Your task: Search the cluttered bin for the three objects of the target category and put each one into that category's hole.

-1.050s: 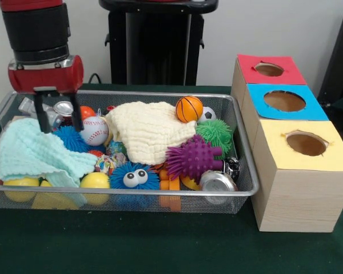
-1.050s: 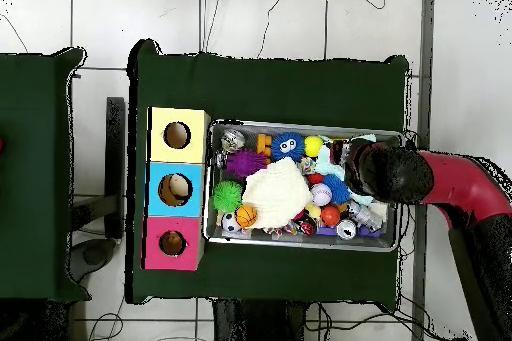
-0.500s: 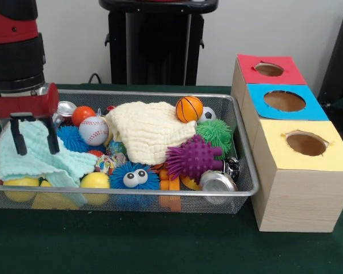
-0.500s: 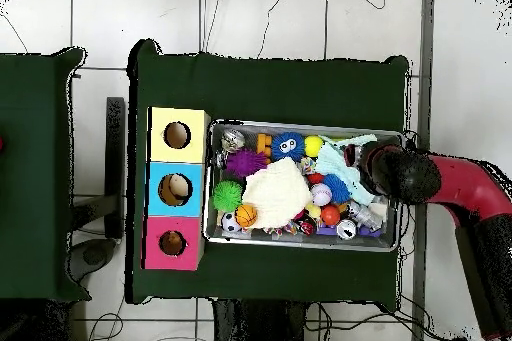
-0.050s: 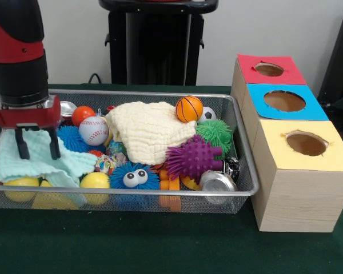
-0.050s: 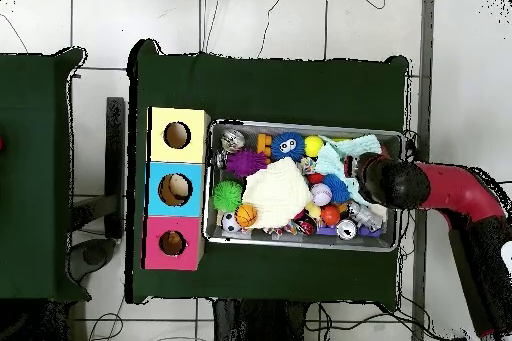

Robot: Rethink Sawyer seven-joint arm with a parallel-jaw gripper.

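Observation:
A wire mesh bin holds a jumble of things. In it lie a cream cloth, a mint cloth, a basketball, a baseball, a purple spiky ball, a green spiky ball, a blue fuzzy ball with eyes and a metal can. My gripper is open at the bin's left end, its fingertips down on the mint cloth. Nothing is held.
Three wooden boxes stand in a row right of the bin, each with a round hole: red top, blue top, yellow top. Yellow balls lie along the bin's front wall. Green cloth covers the table.
The gripper has moved down onto the mint cloth, a little to the left and toward the bin's back. It stayed open. The toys have not shifted.

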